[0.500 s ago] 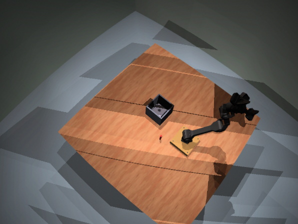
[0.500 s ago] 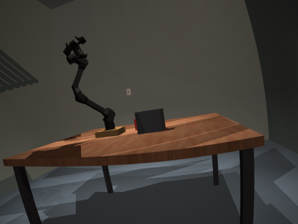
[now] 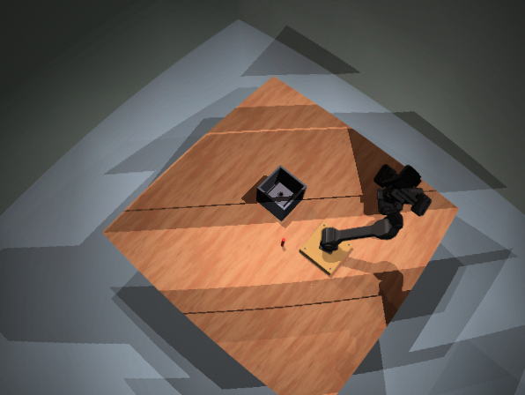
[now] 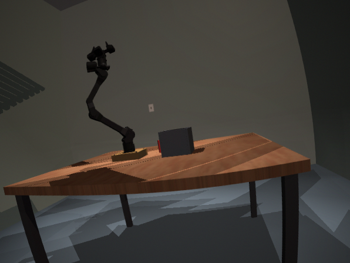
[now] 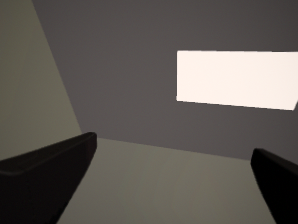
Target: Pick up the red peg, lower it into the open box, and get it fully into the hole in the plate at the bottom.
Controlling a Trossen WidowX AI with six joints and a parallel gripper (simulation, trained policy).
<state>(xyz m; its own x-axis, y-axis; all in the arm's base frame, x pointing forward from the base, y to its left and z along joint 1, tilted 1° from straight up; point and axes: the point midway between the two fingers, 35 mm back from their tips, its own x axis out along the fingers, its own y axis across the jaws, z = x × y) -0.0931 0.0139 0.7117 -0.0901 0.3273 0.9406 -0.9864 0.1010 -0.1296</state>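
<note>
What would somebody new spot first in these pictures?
Probably the black arm, stretching high above the table with its open gripper up top. Next, the little red peg, standing on the wood near the dark open box.
</note>
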